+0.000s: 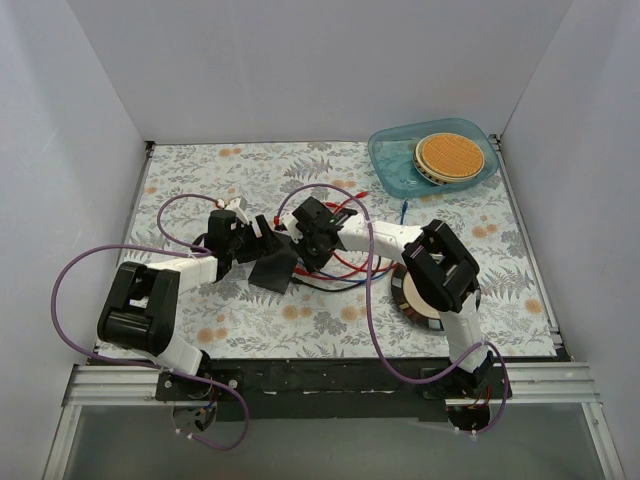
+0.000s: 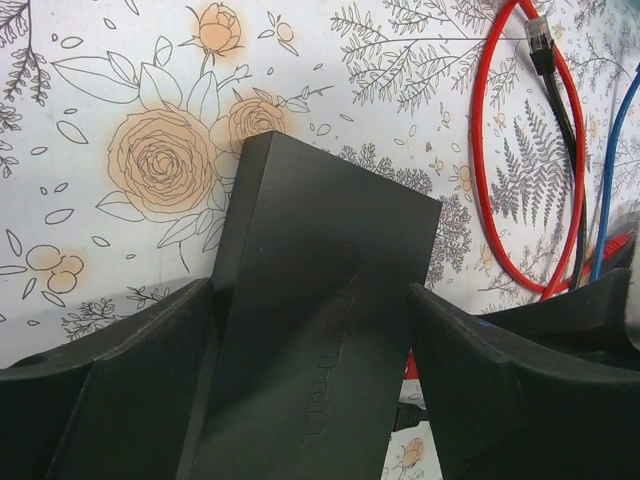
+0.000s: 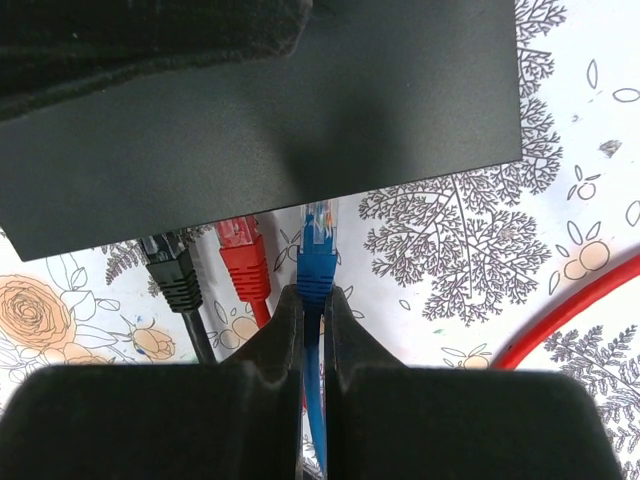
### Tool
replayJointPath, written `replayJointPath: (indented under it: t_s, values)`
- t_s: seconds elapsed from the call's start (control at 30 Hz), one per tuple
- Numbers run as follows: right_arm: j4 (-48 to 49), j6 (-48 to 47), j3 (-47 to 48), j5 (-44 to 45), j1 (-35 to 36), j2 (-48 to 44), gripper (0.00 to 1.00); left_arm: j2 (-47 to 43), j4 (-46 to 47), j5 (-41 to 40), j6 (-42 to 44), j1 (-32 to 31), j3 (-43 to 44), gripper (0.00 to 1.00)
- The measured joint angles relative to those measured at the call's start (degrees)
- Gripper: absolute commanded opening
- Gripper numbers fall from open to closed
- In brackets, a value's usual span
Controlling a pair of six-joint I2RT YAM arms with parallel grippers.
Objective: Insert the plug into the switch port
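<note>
The switch is a flat matte-black box (image 1: 272, 266), lying tilted near the table's middle. My left gripper (image 1: 232, 248) is closing on it, and in the left wrist view the box (image 2: 330, 260) fills the gap between both fingers (image 2: 110, 390). My right gripper (image 3: 313, 292) is shut on the blue plug (image 3: 318, 262) at its boot. The plug's clear tip touches the box's edge (image 3: 300, 150). A red plug (image 3: 243, 256) and a black plug (image 3: 173, 268) sit side by side to its left at that edge. The ports themselves are hidden under the edge.
Red, blue and black cables (image 1: 350, 268) loop beside the box. A loose clear plug (image 2: 540, 35) lies by a red cable loop (image 2: 482, 170). A round black-rimmed dish (image 1: 408, 297) sits under my right arm. A blue tray (image 1: 392, 160) stands at the back right.
</note>
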Motion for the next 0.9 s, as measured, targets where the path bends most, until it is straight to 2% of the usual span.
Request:
replayJointPath:
  t_s: [0.5,0.9]
  values:
    - [2.6,-1.3,-1.9,0.0,0.0,-1.0,0.01,2.8,3.8,1.7,0.6,0.4,-0.2,0.72]
    - [3.6,-4.5,-4.8,-0.2,0.6,-2.8,0.01,4.9,4.9,1.0,0.9,-1.7,1.5,0.71]
